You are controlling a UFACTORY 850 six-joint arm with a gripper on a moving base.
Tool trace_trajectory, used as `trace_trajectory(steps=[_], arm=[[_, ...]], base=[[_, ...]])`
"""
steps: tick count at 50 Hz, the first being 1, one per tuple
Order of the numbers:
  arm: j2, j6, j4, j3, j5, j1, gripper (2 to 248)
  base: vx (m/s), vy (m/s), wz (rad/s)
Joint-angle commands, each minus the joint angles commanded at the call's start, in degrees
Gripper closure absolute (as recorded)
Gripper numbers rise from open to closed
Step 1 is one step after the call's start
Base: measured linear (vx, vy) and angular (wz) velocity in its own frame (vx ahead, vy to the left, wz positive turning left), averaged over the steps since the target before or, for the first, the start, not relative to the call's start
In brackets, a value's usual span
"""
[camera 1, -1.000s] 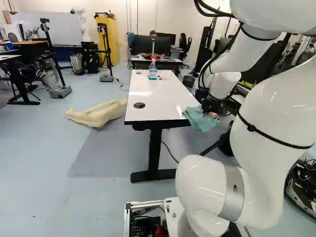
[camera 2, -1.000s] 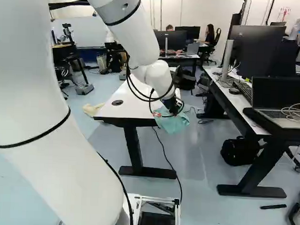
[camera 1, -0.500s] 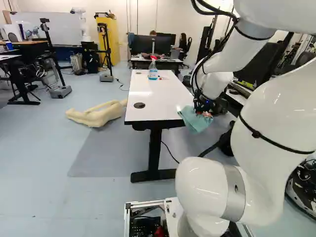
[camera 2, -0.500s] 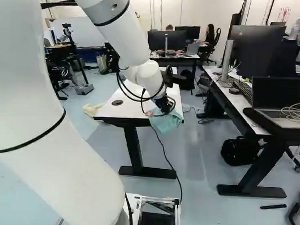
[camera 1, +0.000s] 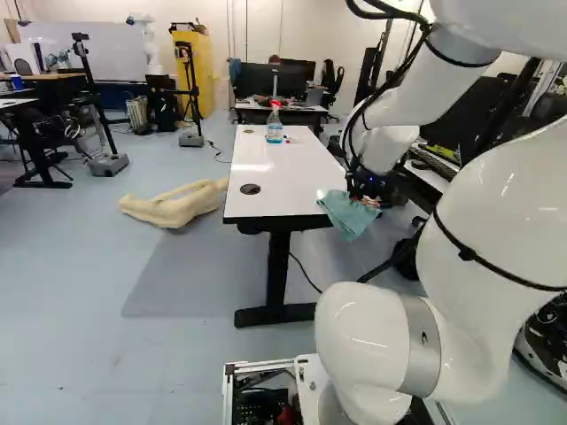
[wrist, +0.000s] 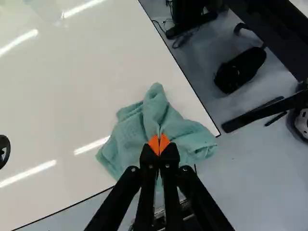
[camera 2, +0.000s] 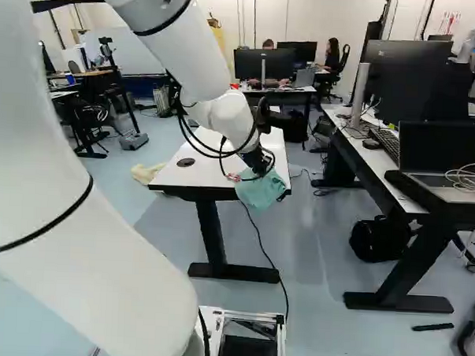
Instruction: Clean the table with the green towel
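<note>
Far along the table, an upright spray bottle

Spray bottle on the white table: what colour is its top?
The top is red, clearest in the left base view.

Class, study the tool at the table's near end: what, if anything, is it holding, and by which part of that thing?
The tool holds the towel, pinched by a bunched fold near its middle, not by a corner.
</note>
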Motion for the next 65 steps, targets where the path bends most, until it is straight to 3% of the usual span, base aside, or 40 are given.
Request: trace_trajectory(steps=[12, 40, 65], arm=[[4.15, 0.00, 0.00, 2.00, 0.00, 2.09, 229], [6.09, 0.00, 0.00, 3.73, 0.00, 6.76, 229], [6.34, 0.00, 0.00, 3.95, 0.00, 7.54, 229]], base=[[0.000, 0.000, 0.000], [0.000, 0.000, 0.000], [0.000, 0.000, 0.000]])
